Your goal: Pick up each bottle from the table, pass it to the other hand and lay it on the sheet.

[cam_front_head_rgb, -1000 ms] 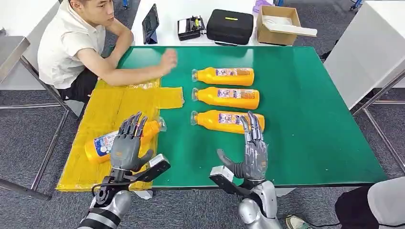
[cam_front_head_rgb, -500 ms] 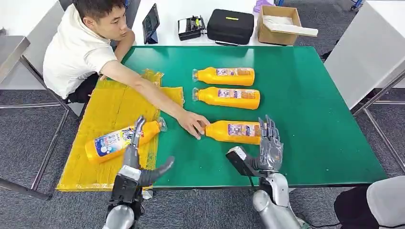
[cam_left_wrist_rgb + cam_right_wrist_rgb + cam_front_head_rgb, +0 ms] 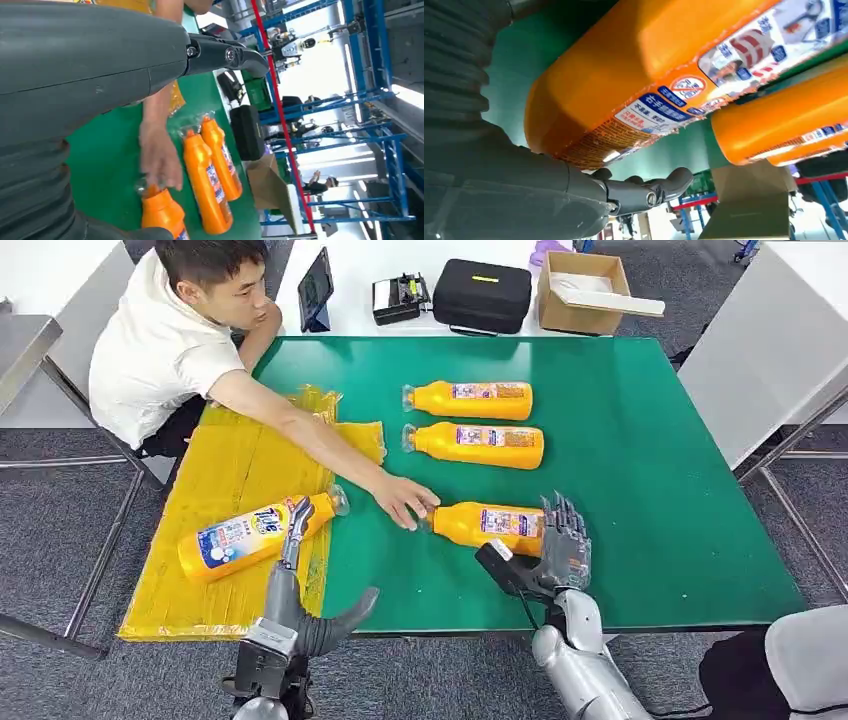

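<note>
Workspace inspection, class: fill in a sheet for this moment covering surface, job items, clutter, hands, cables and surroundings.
Surface: green table with a yellow sheet over its left end.
Job's things: one bottle lying on the sheet; three bottles on the green, the nearest touched at its cap by a person's hand.
Clutter: nothing seen.
Hands: left hand open, holding nothing; right hand at the nearest bottle's base, grasp unclear.
Cables: nothing seen.
Surroundings: black case, cardboard box, tablet.

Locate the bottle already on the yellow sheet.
In the head view, the bottle lies on the sheet at the table's left, just beyond the left hand.
</note>
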